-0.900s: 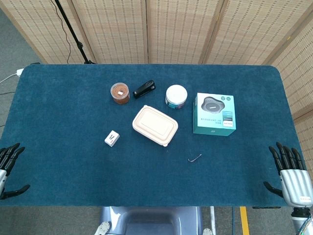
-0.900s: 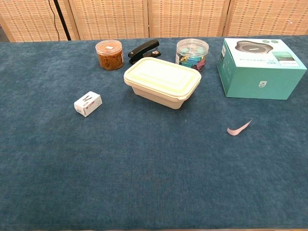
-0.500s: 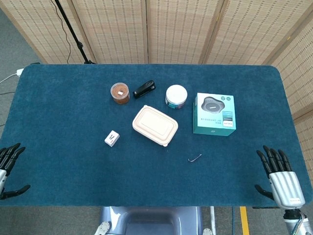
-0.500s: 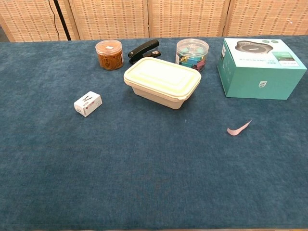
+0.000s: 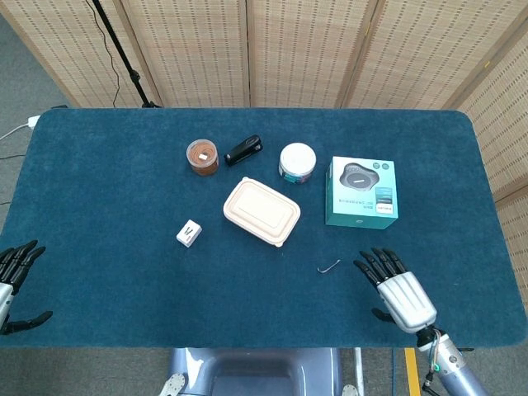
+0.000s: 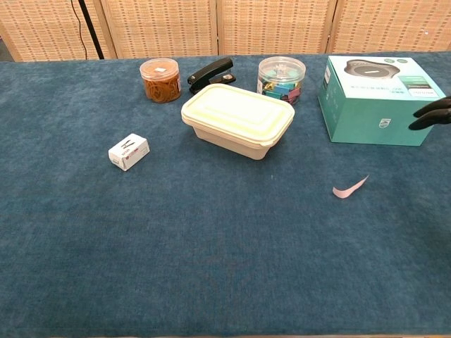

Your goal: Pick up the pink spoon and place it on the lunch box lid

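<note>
Pink spoon [image 6: 350,187] flat on the blue table cloth [image 5: 107,206], in front of the lunch box and off toward the teal carton; thin and curved, so likely to need a fingertip pinch rather than a full grasp. Lunch box lid [image 6: 237,113] seated on the cream lunch box [image 5: 261,211], flat and bare on top, a ready landing spot.

Right hand [image 5: 398,291] low over the cloth, just beside the spoon on the side away from the lunch box, fingers spread and pointing away from the robot, nothing held. Seems the reach stage: open and close to the spoon, presumably to come down over it. Only dark fingertips [image 6: 431,113] visible at the chest view's edge, in front of the teal carton [image 6: 380,98]. Left hand [image 5: 16,279] at the near cloth edge, far from the lunch box, fingers apart and empty, apparently parked out of the way.

Beyond the lunch box: jar of rubber bands [image 6: 160,79], black stapler [image 6: 210,73], tub of binder clips [image 6: 281,79]. Small white box [image 6: 129,151] to the lunch box's other side, away from the spoon. No obstacle between spoon and lid.
</note>
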You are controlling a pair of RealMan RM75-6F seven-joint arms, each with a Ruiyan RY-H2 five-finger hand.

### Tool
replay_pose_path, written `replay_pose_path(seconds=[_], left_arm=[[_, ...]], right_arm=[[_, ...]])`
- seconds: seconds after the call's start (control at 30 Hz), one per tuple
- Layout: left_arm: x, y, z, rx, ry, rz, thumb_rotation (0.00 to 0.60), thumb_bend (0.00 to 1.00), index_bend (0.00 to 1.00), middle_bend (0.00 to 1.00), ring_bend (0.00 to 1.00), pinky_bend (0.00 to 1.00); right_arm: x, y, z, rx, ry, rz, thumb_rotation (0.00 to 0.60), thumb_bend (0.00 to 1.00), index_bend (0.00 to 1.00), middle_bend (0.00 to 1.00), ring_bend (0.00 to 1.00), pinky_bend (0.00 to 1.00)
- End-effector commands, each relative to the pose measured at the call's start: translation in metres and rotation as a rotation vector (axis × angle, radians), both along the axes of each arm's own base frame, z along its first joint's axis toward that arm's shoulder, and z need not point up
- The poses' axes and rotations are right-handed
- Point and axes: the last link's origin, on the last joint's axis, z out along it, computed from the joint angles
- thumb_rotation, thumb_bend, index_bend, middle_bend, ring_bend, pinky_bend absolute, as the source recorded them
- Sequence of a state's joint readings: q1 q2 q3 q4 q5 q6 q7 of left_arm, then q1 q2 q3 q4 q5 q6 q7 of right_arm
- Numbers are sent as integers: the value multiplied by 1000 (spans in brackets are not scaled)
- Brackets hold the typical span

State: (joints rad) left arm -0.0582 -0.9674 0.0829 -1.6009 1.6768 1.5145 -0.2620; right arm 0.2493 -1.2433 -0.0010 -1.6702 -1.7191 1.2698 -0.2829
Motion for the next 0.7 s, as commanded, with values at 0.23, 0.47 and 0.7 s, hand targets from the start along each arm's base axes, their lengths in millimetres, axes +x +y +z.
replay_pose_path(seconds=[0.23, 0.47, 0.7], left_arm=[[-1, 2, 0, -10, 2, 4, 600, 0, 0, 0, 0, 0], [-1, 2, 0, -11, 1, 9, 600, 0, 0, 0, 0, 0], [-1, 4, -2, -16, 2, 14, 600, 0, 0, 0, 0, 0]], right_arm=[[24, -39, -34, 1, 82, 30, 600, 26, 260, 107, 49, 62], [23, -50, -49, -19, 116, 25, 600, 117, 300, 126, 52, 62], [20, -59, -61, -96, 154, 65, 600, 141, 337, 125, 56, 49]])
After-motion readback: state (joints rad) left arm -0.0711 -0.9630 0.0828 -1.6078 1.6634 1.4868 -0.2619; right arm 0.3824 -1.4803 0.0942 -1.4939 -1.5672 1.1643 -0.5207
